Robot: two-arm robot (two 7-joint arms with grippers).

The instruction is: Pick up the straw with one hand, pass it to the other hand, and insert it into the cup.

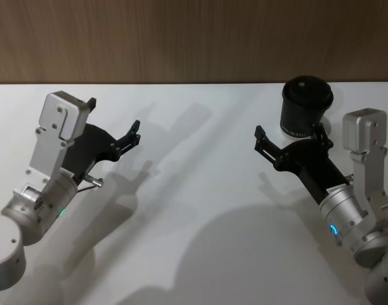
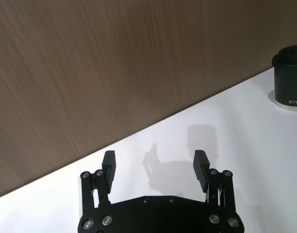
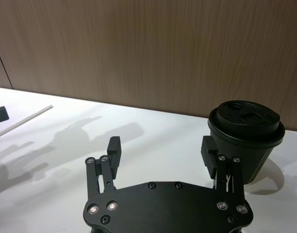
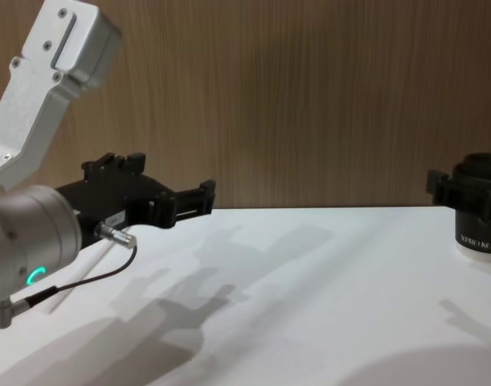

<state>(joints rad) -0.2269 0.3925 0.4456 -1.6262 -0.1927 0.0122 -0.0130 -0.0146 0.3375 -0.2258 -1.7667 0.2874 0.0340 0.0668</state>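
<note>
Hovering over your table (image 1: 200, 210), left gripper (image 2: 155, 162) spread wide and empty, right gripper (image 3: 161, 148) the same, one finger (image 3: 209, 150) beside the cup (image 3: 245, 131), straw (image 3: 26, 120) flat by the left one.

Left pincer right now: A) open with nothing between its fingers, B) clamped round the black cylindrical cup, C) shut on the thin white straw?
A: the left pincer has its fingers spread wide apart above the white table, with nothing between them.
</note>
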